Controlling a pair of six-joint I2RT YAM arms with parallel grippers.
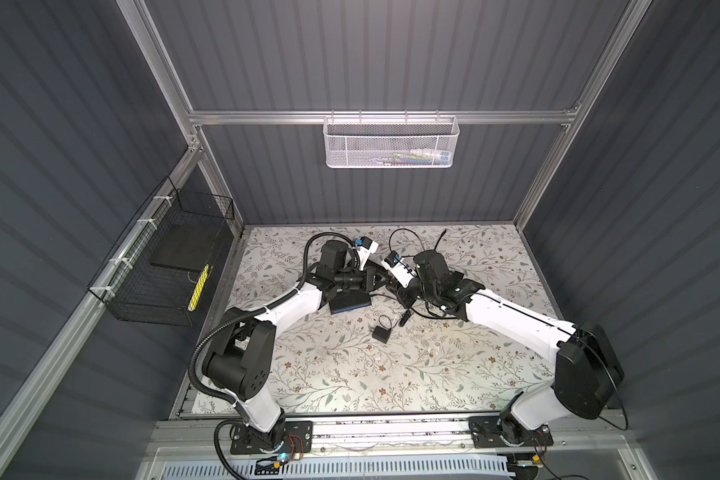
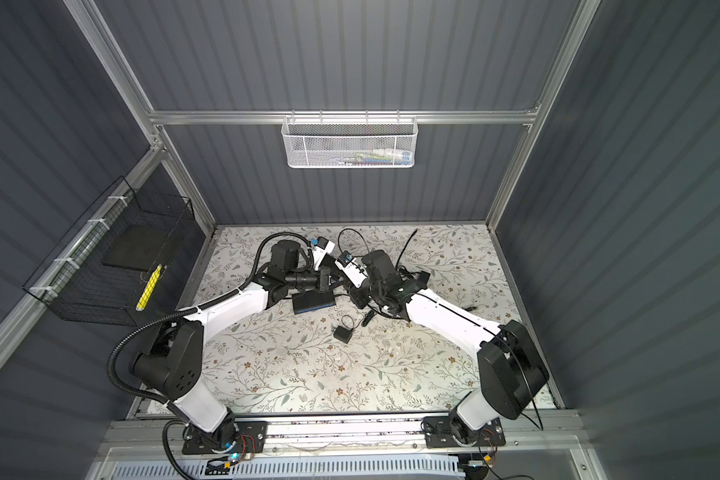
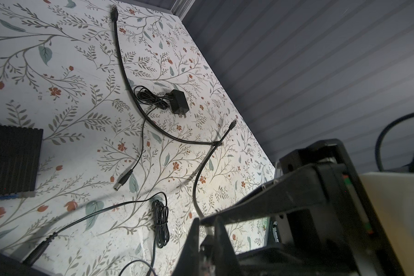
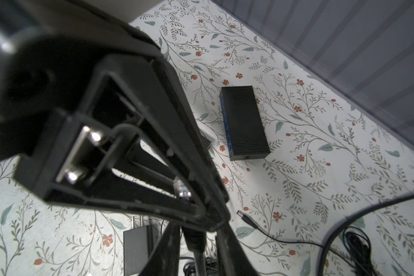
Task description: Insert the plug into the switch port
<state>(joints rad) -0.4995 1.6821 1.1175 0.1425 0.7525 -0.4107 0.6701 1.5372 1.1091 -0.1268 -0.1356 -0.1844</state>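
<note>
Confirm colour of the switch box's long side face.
Blue, on a black box; clearest in a top view.

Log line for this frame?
stage: pre-insertion | left gripper: shut on cable | right gripper: jaws around cable, grip unclear | plug: off table, uninserted | switch: on table

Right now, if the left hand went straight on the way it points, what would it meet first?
Probably the right hand, which faces the left hand and its held cable nearly tip to tip; gap unclear.
</note>
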